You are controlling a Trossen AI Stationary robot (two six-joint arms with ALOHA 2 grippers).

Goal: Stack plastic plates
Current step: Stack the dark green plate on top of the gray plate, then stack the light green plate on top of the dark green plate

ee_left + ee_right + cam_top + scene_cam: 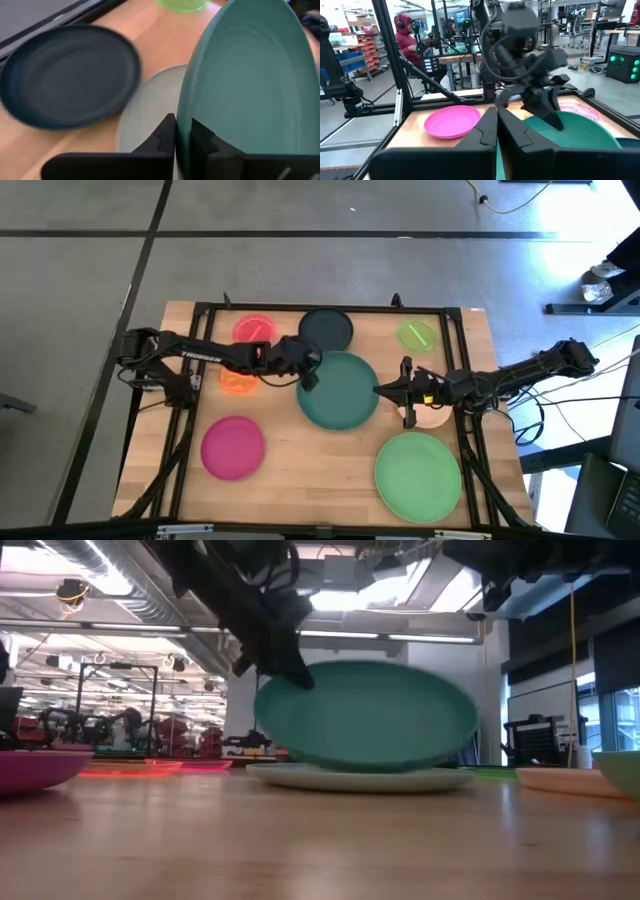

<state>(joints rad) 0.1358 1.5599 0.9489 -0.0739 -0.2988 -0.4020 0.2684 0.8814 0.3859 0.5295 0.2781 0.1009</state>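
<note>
While my left hand pinches the teal plate's rim, tilted over one grey plate, my right hand is closed and empty. I count nine plates.

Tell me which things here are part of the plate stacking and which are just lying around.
Job: teal plate, gripped by left gripper; grey plate under it; black plate; magenta plate; peach plate; large green plate; small green plate; red plate; orange plate.
Lying about: frame, floor cable, person beyond the table.
</note>
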